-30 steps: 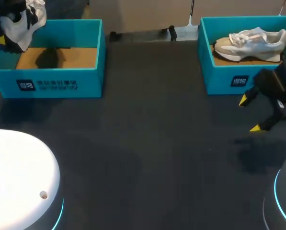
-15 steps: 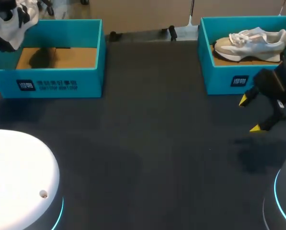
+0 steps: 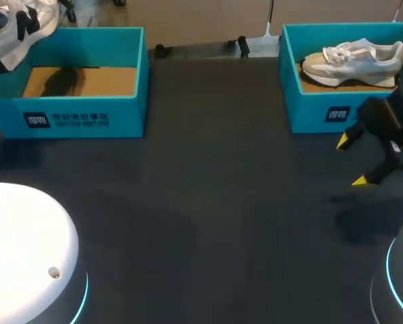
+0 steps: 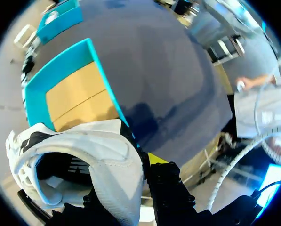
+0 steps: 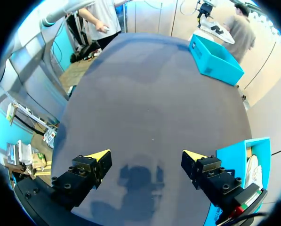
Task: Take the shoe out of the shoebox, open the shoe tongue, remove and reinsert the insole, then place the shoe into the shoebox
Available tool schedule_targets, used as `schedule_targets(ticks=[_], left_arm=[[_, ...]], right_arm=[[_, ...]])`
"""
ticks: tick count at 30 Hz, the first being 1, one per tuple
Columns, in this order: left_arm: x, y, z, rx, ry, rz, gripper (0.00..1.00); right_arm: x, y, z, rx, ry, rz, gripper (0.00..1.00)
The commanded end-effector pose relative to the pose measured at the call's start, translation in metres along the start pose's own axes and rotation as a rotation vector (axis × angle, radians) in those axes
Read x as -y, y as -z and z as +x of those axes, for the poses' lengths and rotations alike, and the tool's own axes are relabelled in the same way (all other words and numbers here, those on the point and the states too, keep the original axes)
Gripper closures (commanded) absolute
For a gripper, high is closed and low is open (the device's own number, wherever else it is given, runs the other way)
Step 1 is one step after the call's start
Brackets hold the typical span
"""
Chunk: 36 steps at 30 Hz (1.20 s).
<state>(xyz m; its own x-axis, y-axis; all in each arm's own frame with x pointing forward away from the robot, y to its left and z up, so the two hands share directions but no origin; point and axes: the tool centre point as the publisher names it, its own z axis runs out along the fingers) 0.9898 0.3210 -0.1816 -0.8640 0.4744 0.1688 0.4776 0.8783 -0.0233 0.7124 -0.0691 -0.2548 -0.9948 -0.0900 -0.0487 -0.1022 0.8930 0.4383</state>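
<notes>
A white shoe with black trim (image 3: 20,21) hangs above the far left corner of the left teal shoebox (image 3: 73,118), whose cardboard floor is bare. My left gripper (image 4: 131,162) is shut on the shoe's heel collar (image 4: 107,160); one yellow fingertip (image 4: 153,158) shows beside it, and the box (image 4: 65,70) lies below. A second white shoe (image 3: 353,59) sits upright on its sole in the right teal shoebox (image 3: 309,111). My right gripper (image 3: 352,160) hovers in front of that box, open, with nothing between its fingers (image 5: 146,156).
The dark table (image 3: 208,216) stretches wide between the two boxes. The white and grey bases of my arms stand at the near left corner (image 3: 25,256) and the near right corner (image 3: 397,277).
My left gripper has carried the shoe a little way sideways, at about the same height. The right arm has not moved.
</notes>
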Motion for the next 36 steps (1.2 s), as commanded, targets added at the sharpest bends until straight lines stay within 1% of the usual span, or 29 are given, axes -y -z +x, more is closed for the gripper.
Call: schedule_targets(ticks=[1,2,3,4,5,6,7,8,28,29,30,31,33,34,35,36], left_arm=[[-0.006,0.004,-0.004,-0.122,-0.462,-0.112,1.00],[-0.009,0.003,-0.004,-0.134,-0.560,-0.161,1.00],[-0.012,0.002,-0.004,-0.135,-0.595,-0.211,1.00],[-0.014,0.001,-0.005,-0.157,-0.724,-0.216,1.00],[-0.016,0.001,-0.005,-0.132,-0.753,-0.247,1.00],[-0.022,0.002,-0.007,-0.135,-0.859,-0.244,1.00],[-0.025,0.002,-0.007,-0.107,-0.942,-0.283,1.00],[-0.028,0.004,-0.009,-0.102,-0.953,-0.282,1.00],[-0.028,0.004,-0.009,-0.102,-0.953,-0.282,1.00],[-0.030,0.000,-0.015,-0.107,-0.990,-0.264,1.00],[-0.034,-0.001,-0.018,-0.086,-0.957,-0.266,1.00],[-0.035,-0.002,-0.020,-0.094,-0.973,-0.293,1.00],[-0.040,-0.004,-0.026,-0.060,-0.998,-0.277,1.00],[-0.040,-0.005,-0.029,-0.065,-1.016,-0.286,1.00],[-0.043,-0.006,-0.032,-0.064,-0.989,-0.280,1.00],[-0.044,-0.006,-0.035,-0.054,-1.006,-0.273,1.00]], right_arm=[[0.000,0.000,0.000,0.000,-0.001,0.003,0.00],[0.000,0.000,0.000,0.000,-0.001,0.003,0.00],[0.000,0.000,0.000,0.000,-0.001,0.003,0.00],[0.000,0.000,0.000,0.000,-0.001,0.003,0.00],[0.000,0.000,0.000,0.000,-0.001,0.003,0.00],[0.000,0.000,0.000,0.000,-0.001,0.003,0.00],[0.000,0.000,0.000,0.000,-0.001,0.003,0.00],[0.000,0.000,0.000,0.000,-0.001,0.003,0.00],[0.000,0.000,0.000,0.000,-0.001,0.003,0.00],[0.000,0.000,0.000,0.000,-0.001,0.003,0.00],[0.000,0.000,0.000,0.000,-0.001,0.003,0.00],[0.000,0.000,0.000,0.000,-0.001,0.003,0.00],[0.000,0.000,0.000,0.000,-0.001,0.003,0.00],[0.000,0.000,0.000,0.000,-0.001,0.003,0.00],[0.000,0.000,0.000,0.000,-0.001,0.003,0.00],[0.000,0.000,0.000,0.000,-0.001,0.003,0.00]])
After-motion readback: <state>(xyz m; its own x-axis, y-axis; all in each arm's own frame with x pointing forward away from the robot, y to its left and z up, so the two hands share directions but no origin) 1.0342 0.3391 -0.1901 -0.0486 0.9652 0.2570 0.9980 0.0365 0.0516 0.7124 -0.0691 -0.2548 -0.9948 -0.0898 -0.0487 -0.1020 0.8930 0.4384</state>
